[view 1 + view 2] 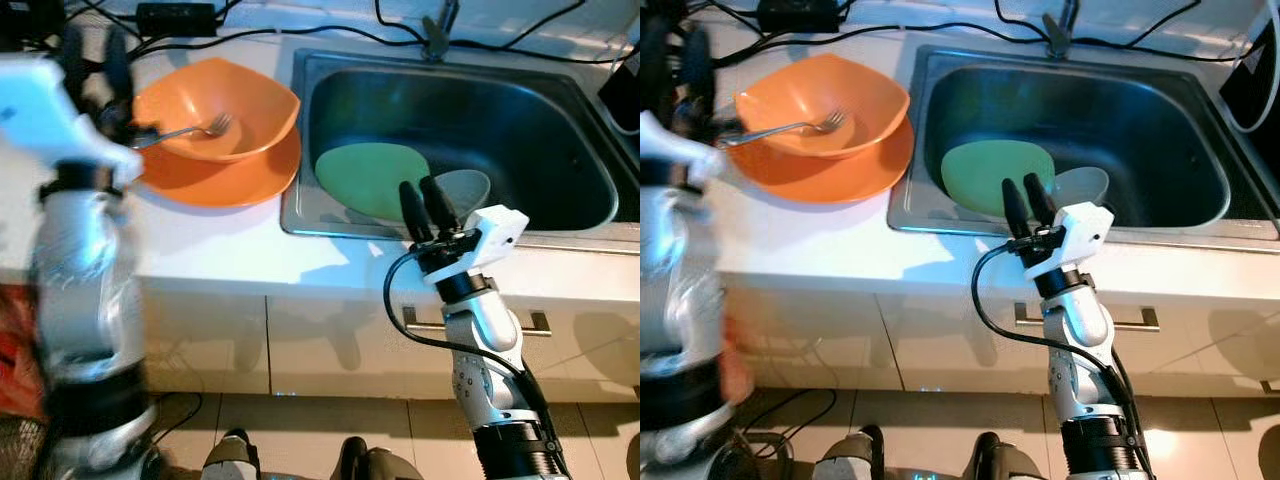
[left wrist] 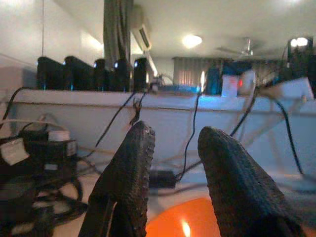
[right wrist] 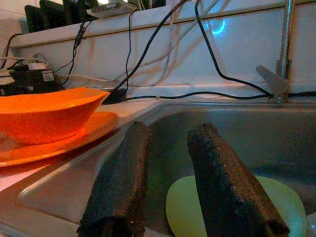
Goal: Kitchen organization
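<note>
An orange bowl [image 1: 240, 105] sits on an orange plate [image 1: 230, 180] on the white counter, left of the steel sink [image 1: 560, 120]. A metal fork [image 1: 190, 130] lies in the bowl, its handle pointing left. Inside the sink a green plate [image 1: 365, 175] leans beside a small grey dish [image 1: 468, 186]. My right gripper [image 1: 427, 205] hovers over the sink's front rim, open and empty, pointing at the green plate [image 3: 276, 197]. My left gripper [image 1: 97, 75], blurred, is raised at the bowl's left edge; it stands open with the orange bowl [image 2: 192, 222] just beneath.
Black cables and a power adapter [image 1: 175, 16] lie along the counter's back. The tap [image 1: 437, 30] stands behind the sink. Below the counter front are cabinet drawers with a metal handle [image 1: 478, 322] and a tiled floor. A dark object [image 1: 625, 95] sits at the sink's right.
</note>
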### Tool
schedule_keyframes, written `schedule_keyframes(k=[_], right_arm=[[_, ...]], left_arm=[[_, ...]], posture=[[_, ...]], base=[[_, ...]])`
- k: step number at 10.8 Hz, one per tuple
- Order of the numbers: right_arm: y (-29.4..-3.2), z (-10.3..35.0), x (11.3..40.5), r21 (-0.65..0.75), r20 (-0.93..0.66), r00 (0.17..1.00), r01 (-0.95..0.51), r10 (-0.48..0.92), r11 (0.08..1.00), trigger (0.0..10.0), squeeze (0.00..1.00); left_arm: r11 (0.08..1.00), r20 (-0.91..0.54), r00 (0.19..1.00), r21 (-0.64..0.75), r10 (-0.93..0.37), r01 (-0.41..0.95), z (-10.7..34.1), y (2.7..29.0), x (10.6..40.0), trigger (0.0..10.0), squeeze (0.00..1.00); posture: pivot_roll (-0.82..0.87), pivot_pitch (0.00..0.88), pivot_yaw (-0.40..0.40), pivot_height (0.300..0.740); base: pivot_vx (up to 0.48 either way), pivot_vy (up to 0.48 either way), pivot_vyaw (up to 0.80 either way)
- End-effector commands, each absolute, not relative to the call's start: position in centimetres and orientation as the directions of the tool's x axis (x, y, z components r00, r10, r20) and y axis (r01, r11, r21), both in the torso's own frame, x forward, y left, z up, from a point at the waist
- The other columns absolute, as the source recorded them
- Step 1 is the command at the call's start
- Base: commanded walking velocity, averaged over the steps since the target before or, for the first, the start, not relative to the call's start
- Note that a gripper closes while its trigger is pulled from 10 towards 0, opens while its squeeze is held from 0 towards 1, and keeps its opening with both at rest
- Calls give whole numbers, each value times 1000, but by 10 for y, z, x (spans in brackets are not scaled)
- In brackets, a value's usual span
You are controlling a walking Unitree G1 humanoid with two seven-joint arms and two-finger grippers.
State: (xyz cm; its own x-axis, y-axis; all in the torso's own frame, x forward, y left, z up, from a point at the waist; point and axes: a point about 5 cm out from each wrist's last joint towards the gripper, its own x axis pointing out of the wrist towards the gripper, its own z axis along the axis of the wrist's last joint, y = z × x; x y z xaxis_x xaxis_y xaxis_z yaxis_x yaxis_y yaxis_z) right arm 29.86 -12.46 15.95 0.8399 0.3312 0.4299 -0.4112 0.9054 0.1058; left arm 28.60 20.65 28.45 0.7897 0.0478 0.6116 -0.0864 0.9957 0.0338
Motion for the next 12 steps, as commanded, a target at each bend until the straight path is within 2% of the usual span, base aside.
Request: schedule_keyframes(k=[1,8,12], right_arm=[[-126,140,297,140,347,875,-405,339,903,10000,0],[-127,139,298,137,341,876,-405,341,904,10000,0],[-127,140,298,135,342,877,-403,339,905,10000,0]], left_arm=[[996,607,794,57,20,-69,281,204,283,10000,0],[993,464,879,-6,109,-120,230,220,279,10000,0],[996,431,899,-65,79,-56,223,209,294,10000,0]], posture=[[202,179,-76,740],[193,194,-89,740],[184,195,-89,740]], base=[[0,0,0],[0,0,0],[0,0,0]])
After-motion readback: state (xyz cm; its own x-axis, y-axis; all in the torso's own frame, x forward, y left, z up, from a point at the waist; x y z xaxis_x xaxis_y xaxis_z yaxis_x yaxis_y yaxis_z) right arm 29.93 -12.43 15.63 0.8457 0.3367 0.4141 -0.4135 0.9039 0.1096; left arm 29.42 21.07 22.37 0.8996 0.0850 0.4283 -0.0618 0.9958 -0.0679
